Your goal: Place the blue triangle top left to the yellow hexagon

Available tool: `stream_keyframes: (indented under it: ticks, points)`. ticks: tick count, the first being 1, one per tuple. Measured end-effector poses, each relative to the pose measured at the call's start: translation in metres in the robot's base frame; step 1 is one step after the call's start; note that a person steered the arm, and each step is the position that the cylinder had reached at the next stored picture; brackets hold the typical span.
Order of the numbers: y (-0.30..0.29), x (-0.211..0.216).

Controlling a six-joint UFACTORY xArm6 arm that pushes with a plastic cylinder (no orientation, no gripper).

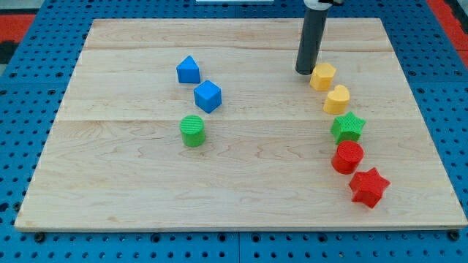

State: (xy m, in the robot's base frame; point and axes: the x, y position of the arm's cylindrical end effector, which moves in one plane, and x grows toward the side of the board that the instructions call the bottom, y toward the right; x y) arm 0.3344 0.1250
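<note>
Right, status:
table (pixel 146 204): pale wood planks on a blue perforated base (pixel 14 80).
my tip (pixel 305 71): just left of the yellow hexagon (pixel 322 76), near touching; contact unclear.
blue triangle (pixel 188 70): well to the view's left of the tip, beside the blue cube (pixel 208 96).
jaws: none fitted, plain rod.
cut off: rod's upper end at the view's top.

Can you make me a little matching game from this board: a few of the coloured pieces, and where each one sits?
Things:
1. green cylinder
2. red star
3. yellow hexagon
4. blue triangle

Places:
A. touching my tip, on its right in the view
B. nearest the view's bottom right corner
C. just below the blue cube
D. farthest to the view's top left of all the blocks

Pairs: 1-C, 2-B, 3-A, 4-D
</note>
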Motion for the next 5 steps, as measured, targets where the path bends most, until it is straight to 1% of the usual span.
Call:
stream_keyframes:
  ticks: [2, 3, 4, 5]
  points:
    - [0.034, 0.000]
    - [0.006, -0.039]
    - [-0.072, -0.061]
    - [-0.186, -0.078]
